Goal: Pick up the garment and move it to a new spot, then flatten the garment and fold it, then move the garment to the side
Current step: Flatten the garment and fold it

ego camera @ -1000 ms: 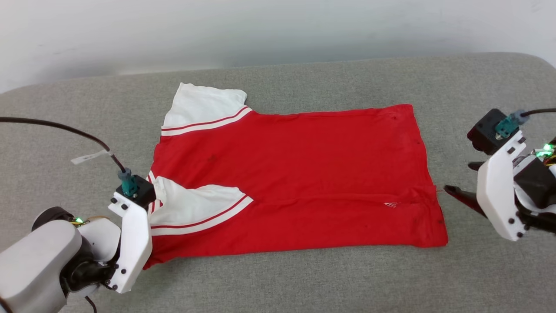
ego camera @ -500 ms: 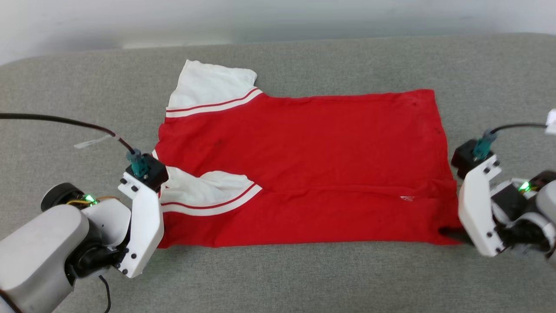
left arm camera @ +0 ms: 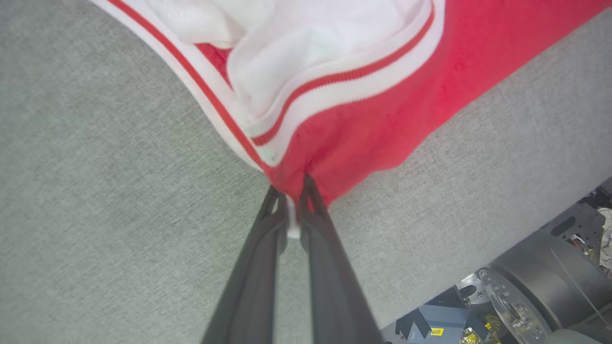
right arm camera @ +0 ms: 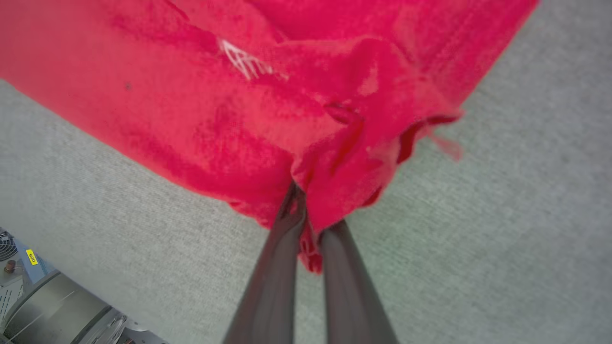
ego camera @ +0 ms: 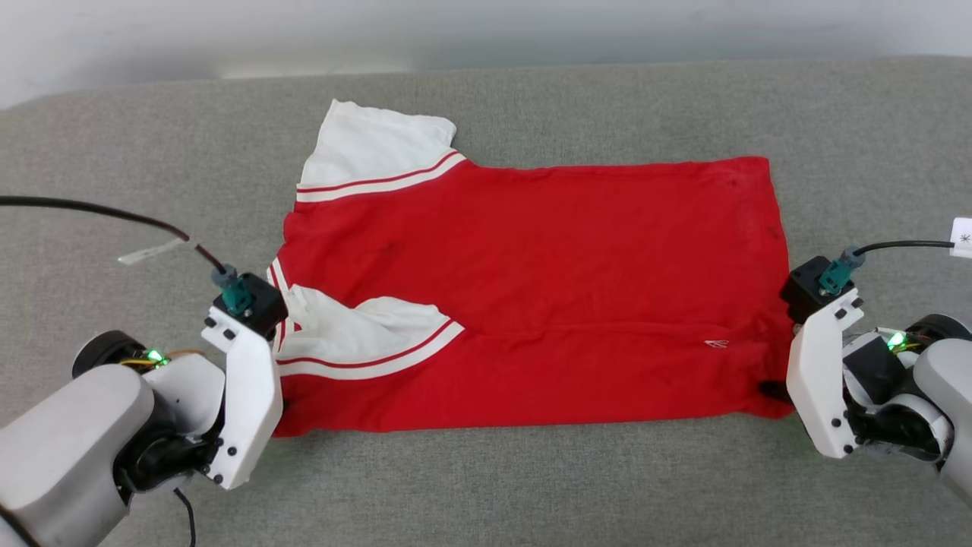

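Head view gives the red jersey-style T-shirt, with white short sleeves and red-white striped trim, lying spread on the grey fabric-covered worktop, about in its middle, with the neck end toward the robot's left and the hem toward its right. A small white logo shows on the upper side, near the hem. One white sleeve sticks out flat on the far side; the near white sleeve is turned in and lies on the red body. In the left wrist view the left claw is pressed together and pinches the near corner of the neck end, just where the striped trim meets the red cloth. In the right wrist view the right claw is also pressed together, pinching a bunched bit of the near hem corner, and the cloth is wrinkled around its tips. I judge that the flattening is mostly done and the folding is in hand, with both near corners gripped. The next move probably calls for dragging the shirt by both corners toward the robot, and then letting go. The bunched hem corner could slip out or leave a crease.
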